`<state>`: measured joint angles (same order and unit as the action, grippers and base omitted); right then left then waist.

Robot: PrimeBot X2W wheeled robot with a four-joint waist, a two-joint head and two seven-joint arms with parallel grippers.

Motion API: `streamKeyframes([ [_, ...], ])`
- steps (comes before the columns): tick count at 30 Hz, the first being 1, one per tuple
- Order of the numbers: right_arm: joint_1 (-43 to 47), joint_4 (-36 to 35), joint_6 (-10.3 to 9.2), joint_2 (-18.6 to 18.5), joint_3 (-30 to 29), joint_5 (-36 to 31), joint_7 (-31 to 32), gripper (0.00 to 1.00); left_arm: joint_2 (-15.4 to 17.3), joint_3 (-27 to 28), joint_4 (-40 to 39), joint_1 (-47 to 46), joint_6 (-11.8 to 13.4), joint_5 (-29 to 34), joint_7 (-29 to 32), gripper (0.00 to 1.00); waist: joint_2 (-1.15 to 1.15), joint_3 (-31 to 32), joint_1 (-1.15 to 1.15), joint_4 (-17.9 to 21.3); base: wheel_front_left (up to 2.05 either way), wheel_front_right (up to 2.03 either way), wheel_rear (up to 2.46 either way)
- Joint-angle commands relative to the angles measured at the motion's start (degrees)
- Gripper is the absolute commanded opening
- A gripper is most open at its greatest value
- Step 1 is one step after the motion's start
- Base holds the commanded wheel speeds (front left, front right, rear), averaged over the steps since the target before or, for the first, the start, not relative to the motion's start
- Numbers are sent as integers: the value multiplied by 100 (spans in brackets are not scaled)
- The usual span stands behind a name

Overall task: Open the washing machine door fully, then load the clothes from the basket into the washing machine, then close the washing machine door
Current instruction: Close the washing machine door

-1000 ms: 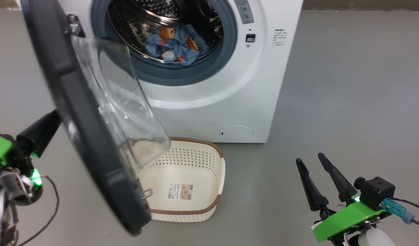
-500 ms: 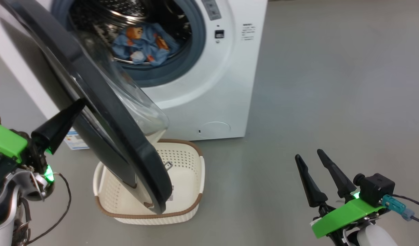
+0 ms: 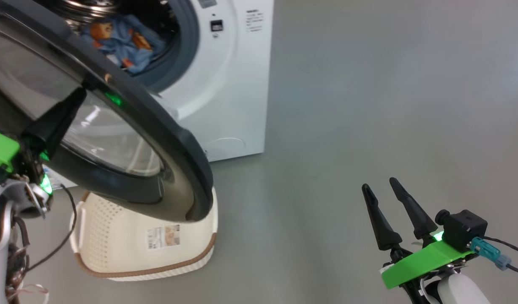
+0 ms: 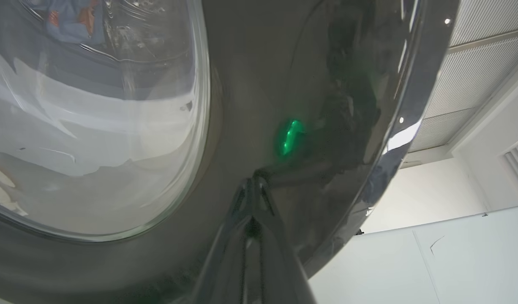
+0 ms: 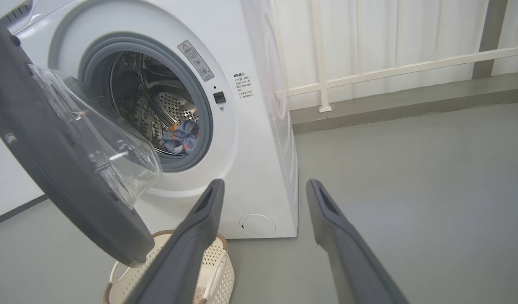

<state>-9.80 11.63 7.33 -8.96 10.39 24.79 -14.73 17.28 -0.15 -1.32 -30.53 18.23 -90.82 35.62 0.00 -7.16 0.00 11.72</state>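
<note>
Door (image 3: 174, 152) nearer shut, basket (image 3: 115, 240) part-hidden

At lower left, raised with left gripper (image 3: 73, 103) pinched together, pointing up-right; at lower right, held low with right gripper (image 3: 379, 185) spread wide.

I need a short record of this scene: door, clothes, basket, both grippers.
door: large round glossy black washing machine door, partly open, above basket
clothes: light-blue printed garments, inside steel drum
basket: cream-white perforated plastic basket, on floor, no clothes visible
left gripper: shut, tips against door's outer face
right gripper: open, holding nothing
</note>
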Motion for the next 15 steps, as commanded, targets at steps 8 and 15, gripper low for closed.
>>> streamKeyframes([
  [8, -247, -190, 16, 67, 76, -68, -27, 100, 240, 260, 244, -632, -200, 214, -233, 0, 0, -247, 0, 461, 0, 0, 0],
  [15, -264, -234, 16, 137, 31, -79, -27, 100, 265, 268, 499, -883, -288, 340, -363, 0, 0, -381, 0, 638, 0, 0, 0],
])
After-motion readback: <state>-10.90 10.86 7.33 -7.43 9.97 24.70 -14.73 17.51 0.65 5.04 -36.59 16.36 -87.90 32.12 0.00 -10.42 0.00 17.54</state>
